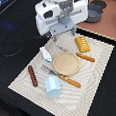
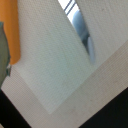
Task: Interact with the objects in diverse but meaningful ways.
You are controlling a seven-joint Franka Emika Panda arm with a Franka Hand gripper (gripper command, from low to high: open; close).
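Currently the end effector [image 1: 64, 38], jaws wide open, hovers over the mat's [image 1: 101, 60] far edge. Block [image 1: 82, 44] lies just to the robot's left. Suggest shifting left, aligning fingers across its ridges before descending.

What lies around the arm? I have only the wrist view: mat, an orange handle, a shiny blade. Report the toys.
Observer: A ridged orange-yellow block lies on the mat, just to the exterior view's right of the gripper.
Operator: Find me the cup.
Observer: The light blue cup sits near the mat's edge closest to the exterior camera, beside the orange-handled fork.
Operator: Now the brown stick.
Observer: The dark-brown stick lies to the exterior view's left of the cup, apart from it.
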